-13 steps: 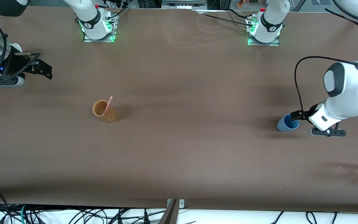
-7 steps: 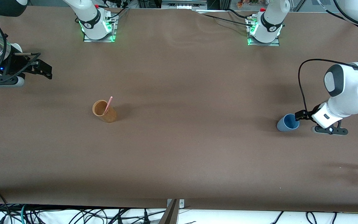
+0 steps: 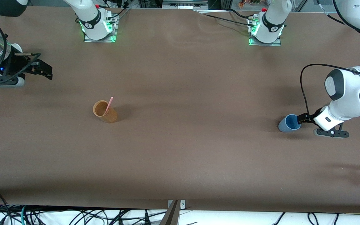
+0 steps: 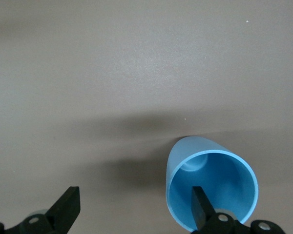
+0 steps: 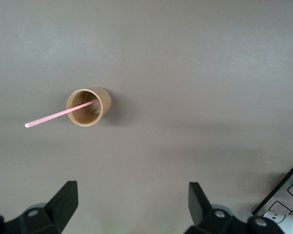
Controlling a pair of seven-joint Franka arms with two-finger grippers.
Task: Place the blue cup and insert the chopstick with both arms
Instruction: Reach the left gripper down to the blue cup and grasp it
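Chopstick [image 3: 109, 104] leans in the brown cup [image 3: 105, 112]. Blue cup [image 3: 289, 123] stands upright; left tool [image 4: 134, 207] spread apart, one finger above its opening. Right tool [image 5: 132, 204] waits, spread apart.

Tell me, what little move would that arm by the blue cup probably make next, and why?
Probably it lowers further, to bring one finger inside the cup before closing. The left gripper is open and low at the blue cup, with one finger above the opening and the other off to the side. The cup stands upright on the table. The right gripper waits, open, at its end; the chopstick leans in the brown cup.
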